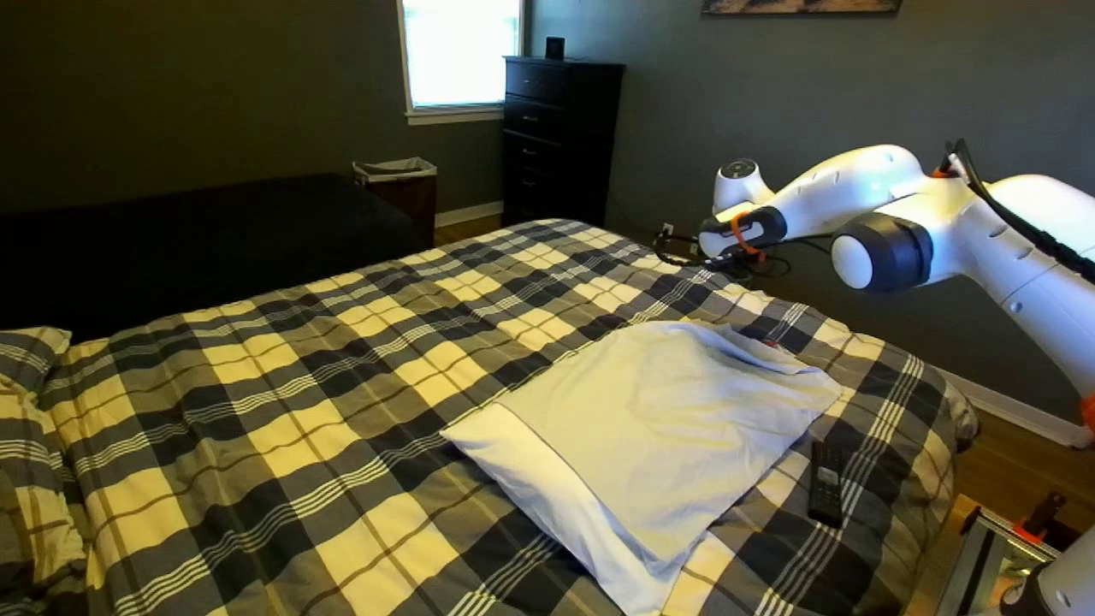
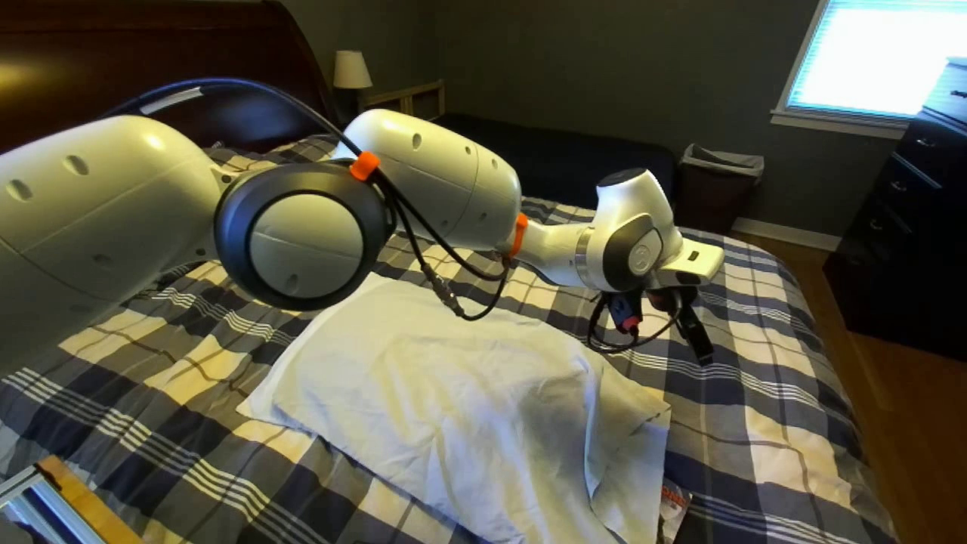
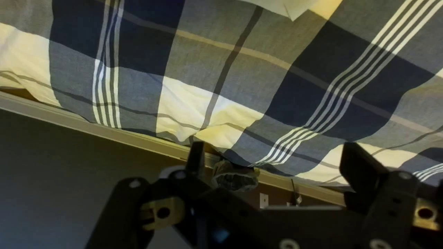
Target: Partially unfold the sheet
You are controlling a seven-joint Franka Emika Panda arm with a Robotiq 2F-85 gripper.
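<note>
Sheet of soft white-grey cloth [image 1: 659, 419]: layered, wrinkled, on yellow, black and white plaid bedspread [image 1: 282, 419] | black two-fingered gripper [image 3: 273, 148]: apart from the sheet, fingers [image 3: 358, 169] spread wide, gripping nothing

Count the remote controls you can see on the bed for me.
1: a black remote control lies on the plaid bedspread, beside the sheet, in an exterior view. Any under the sheet would be hidden.
</note>
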